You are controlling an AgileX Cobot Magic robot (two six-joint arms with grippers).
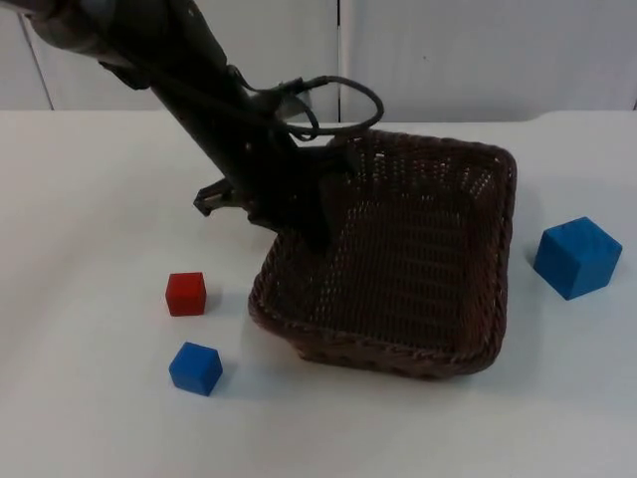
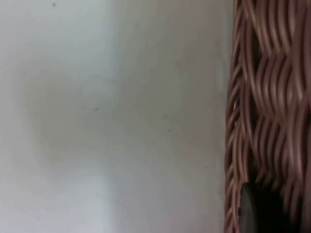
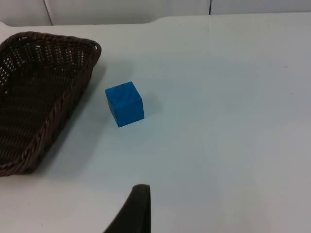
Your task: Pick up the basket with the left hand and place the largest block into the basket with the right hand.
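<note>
- White table top [image 1: 90, 199], ending at a grey partition wall [image 1: 448, 50]
- Dark brown wicker basket [image 1: 398, 329] near its middle, one side tilted up
- Large blue block [image 1: 577, 257] just beside the basket
- Small red block [image 1: 186, 294] on the basket's other side
- Small blue block [image 1: 195, 367] near the red one

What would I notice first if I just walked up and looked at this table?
First, the big brown wicker basket in the middle of the white table, with the left end effector at its left rim. Next, the big blue block sitting alone to the basket's right. A small red block and a small blue block sit apart to the basket's left.
</note>
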